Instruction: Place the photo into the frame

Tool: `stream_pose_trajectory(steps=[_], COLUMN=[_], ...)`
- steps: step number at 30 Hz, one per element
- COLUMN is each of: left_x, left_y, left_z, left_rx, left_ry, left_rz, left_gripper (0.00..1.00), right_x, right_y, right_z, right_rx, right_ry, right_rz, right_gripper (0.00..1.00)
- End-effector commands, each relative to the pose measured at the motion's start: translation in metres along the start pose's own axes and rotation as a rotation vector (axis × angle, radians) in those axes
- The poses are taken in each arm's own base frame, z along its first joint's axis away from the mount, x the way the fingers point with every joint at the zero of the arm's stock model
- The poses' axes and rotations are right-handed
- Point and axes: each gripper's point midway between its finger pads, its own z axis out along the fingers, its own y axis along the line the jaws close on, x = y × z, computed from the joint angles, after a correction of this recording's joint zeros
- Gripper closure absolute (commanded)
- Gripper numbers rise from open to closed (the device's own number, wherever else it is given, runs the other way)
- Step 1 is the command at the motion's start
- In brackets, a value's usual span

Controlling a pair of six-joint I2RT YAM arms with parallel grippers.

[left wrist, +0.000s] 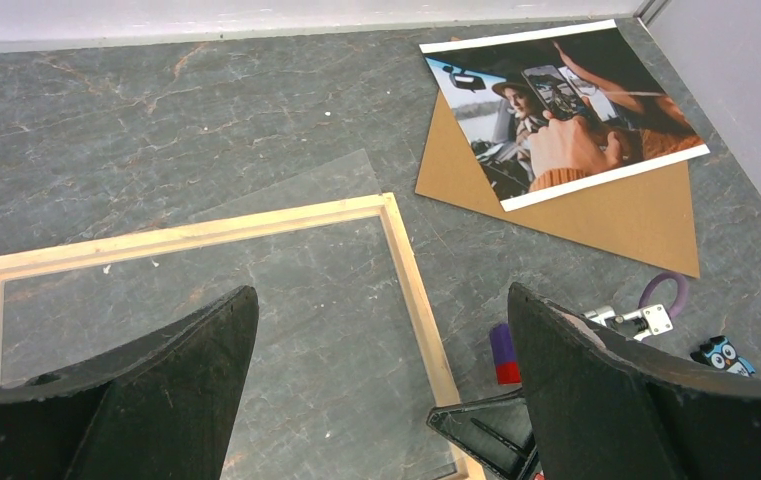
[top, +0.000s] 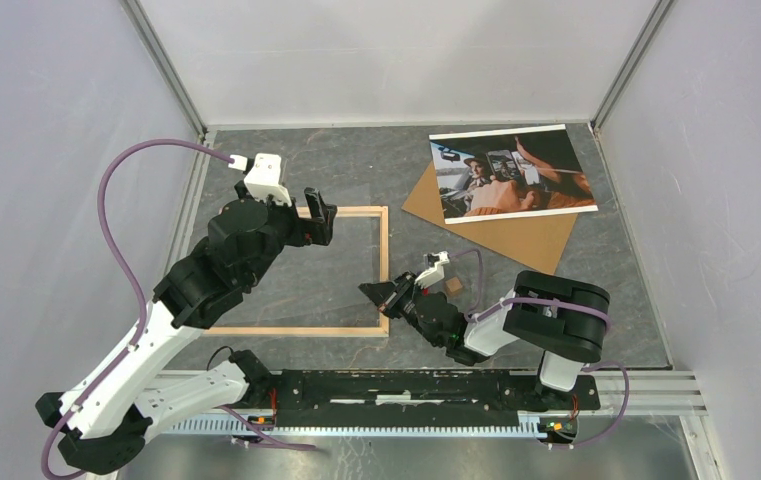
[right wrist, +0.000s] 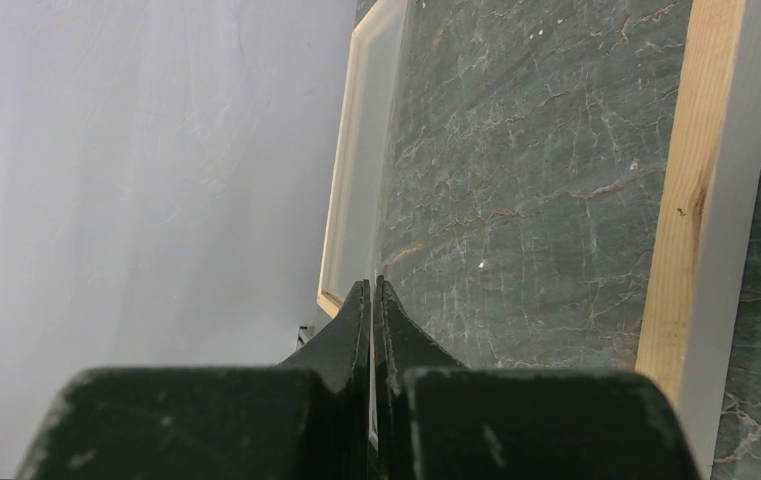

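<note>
The photo lies face up at the back right, partly over a brown backing board. Left of centre, the light wooden frame lies flat on the table. My left gripper hangs open above the frame's far side, holding nothing. At the frame's right slat, my right gripper is shut on the edge of a clear pane. The pane slants over the frame's opening.
The backing board sticks out below and left of the photo. A small brown block and a purple and red piece lie right of the frame. Enclosure walls stand close on three sides.
</note>
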Motion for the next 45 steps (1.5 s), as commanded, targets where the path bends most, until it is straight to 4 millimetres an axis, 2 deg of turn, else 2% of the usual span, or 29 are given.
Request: stream_pose_trajectory(steps=[1,14,32,45], left_x=[-0.012,-0.015,-0.014,-0.013], left_y=[0.004,0.006,0.005,0.004], left_z=[-0.001,-0.003,-0.002,-0.001], left_rx=[-0.013,-0.019,-0.009,0.003], left_ry=[-0.048,-0.059,-0.057,-0.053], left_rz=[0.023,0.009,0.002,0.003], left_gripper=[0.00,0.00,0.00,0.00], right_x=[-0.002,0.007,0.002,0.011], right_y=[0.019,0.024,0.011,0.002], right_z=[0.000,-0.003,0.001,-0.001], right_rx=[-0.061,-0.059,0.022,0.094], right_ry=[-0.009,-0.033,-0.098,-0.102], right_rz=[0.021,0.012,-0.023,-0.012], right_gripper=[1.00,1.00,1.00,1.00])
